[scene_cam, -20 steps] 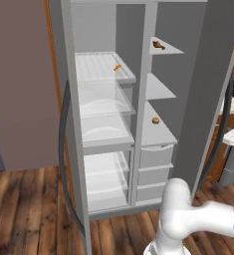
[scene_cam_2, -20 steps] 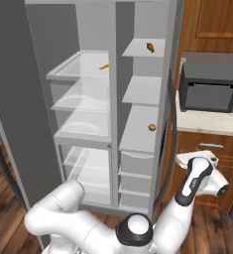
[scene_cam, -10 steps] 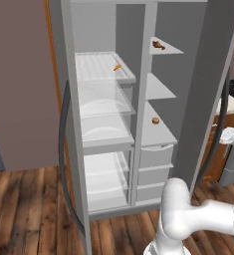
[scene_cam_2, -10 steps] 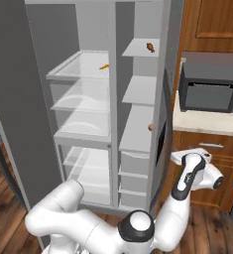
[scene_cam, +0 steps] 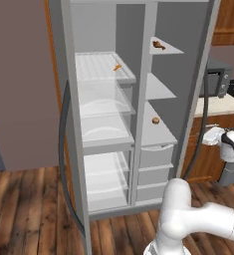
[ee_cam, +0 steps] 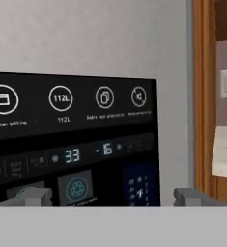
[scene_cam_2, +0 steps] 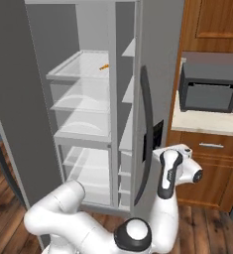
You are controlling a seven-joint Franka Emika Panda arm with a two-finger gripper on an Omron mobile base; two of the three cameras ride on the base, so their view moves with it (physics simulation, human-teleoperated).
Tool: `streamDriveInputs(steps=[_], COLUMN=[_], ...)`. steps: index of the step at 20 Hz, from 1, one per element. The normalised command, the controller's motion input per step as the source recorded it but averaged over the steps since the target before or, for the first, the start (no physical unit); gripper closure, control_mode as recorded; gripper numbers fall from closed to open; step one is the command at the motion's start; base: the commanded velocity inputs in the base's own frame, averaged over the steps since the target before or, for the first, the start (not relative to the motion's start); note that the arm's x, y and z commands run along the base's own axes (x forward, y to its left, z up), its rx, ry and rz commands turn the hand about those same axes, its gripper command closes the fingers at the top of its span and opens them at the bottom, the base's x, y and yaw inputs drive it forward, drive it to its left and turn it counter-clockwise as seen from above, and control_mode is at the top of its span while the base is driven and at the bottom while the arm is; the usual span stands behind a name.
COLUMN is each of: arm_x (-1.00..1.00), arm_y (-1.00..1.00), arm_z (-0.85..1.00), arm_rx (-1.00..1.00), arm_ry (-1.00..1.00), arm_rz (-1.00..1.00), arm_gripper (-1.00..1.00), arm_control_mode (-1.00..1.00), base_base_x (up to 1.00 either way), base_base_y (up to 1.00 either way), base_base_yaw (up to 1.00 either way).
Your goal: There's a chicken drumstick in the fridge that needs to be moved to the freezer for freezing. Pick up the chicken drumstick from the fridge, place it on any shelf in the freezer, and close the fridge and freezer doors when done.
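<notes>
The brown chicken drumstick (scene_cam: 159,45) lies on the top shelf of the right-hand compartment of the open side-by-side fridge (scene_cam: 149,74). The left compartment has clear and white shelves and drawers. In the right base view, the right door (scene_cam_2: 155,74) with its dark handle (scene_cam_2: 146,129) stands swung across that compartment and hides the drumstick. My gripper (scene_cam_2: 173,149) is at the door's outer face and also shows at the right of the left base view (scene_cam: 214,135). In the hand view the gripper (ee_cam: 112,198) is open and empty, facing the door's dark control panel (ee_cam: 76,144) close up.
A small orange item (scene_cam: 117,67) lies on the left compartment's top shelf, and a round brown item (scene_cam: 156,120) on a lower right shelf. The left door (scene_cam: 63,149) stands wide open. A microwave (scene_cam_2: 207,94) sits on the counter (scene_cam_2: 202,124) to the right, above wooden cabinets.
The right door has swung further toward shut and now covers the right compartment in the right base view. My hand has moved left with it, staying open.
</notes>
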Motion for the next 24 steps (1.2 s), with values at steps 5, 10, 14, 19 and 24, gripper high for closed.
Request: streamDriveInputs(steps=[5,10,14,19,24], arm_x=[0.01,0.24,0.47,0.60,0.60], arm_y=[1.00,0.99,0.82,0.62,0.13], arm_z=[0.00,0.03,0.09,0.12,0.05], arm_rx=[-0.01,0.00,0.00,0.00,0.00], arm_ry=[0.00,0.06,0.14,0.15,0.09], arm_rz=[-0.06,-0.08,-0.06,-0.03,0.00], arm_gripper=[-1.00,-1.00,-1.00,-1.00,-1.00], arm_control_mode=[-1.00,-1.00,-1.00,-1.00,-1.00], base_base_x=[0.00,0.00,0.00,0.00,0.00], base_base_y=[0.00,0.00,0.00,0.00,0.00], base_base_yaw=[0.00,0.00,0.00,0.00,0.00])
